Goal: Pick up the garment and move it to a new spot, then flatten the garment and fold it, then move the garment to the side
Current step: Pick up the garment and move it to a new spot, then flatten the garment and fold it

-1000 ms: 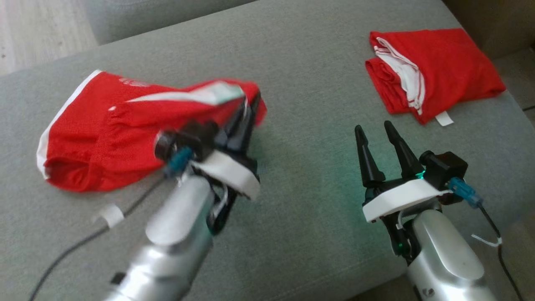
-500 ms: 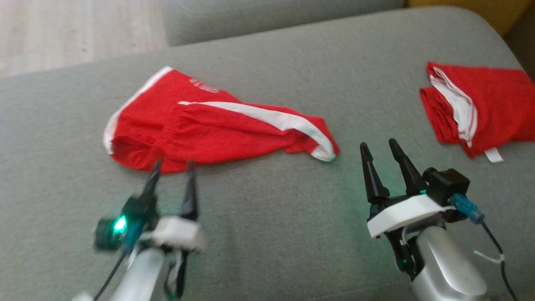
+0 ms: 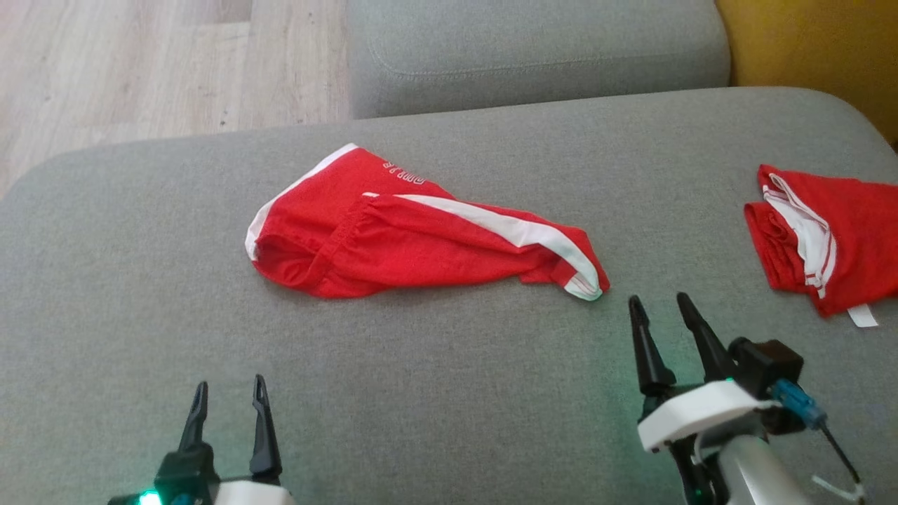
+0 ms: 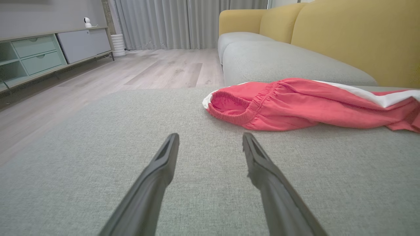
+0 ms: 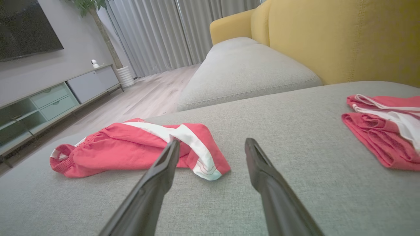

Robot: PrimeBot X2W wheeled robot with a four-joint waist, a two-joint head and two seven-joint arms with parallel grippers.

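A pair of red shorts (image 3: 421, 242) with a white side stripe lay near the middle of a grey sofa cushion (image 3: 449, 393). They were bunched and twisted, with the elastic waistband gaping toward the robot's left and a leg hem trailing toward its right. Small white lettering near the waistband was too blurred to read.

The left gripper (image 3: 231, 382) hovered over bare cushion, well short of the waistband, fingers parted and holding nothing. The right gripper (image 3: 658, 299) sat just beside the hem, likewise spread and empty.

A second red garment (image 3: 828, 245), already folded, rested well apart at the cushion's right edge.

Judging by this, the shorts had been set down at a working spot. Flattening, folding and moving them aside all remained.
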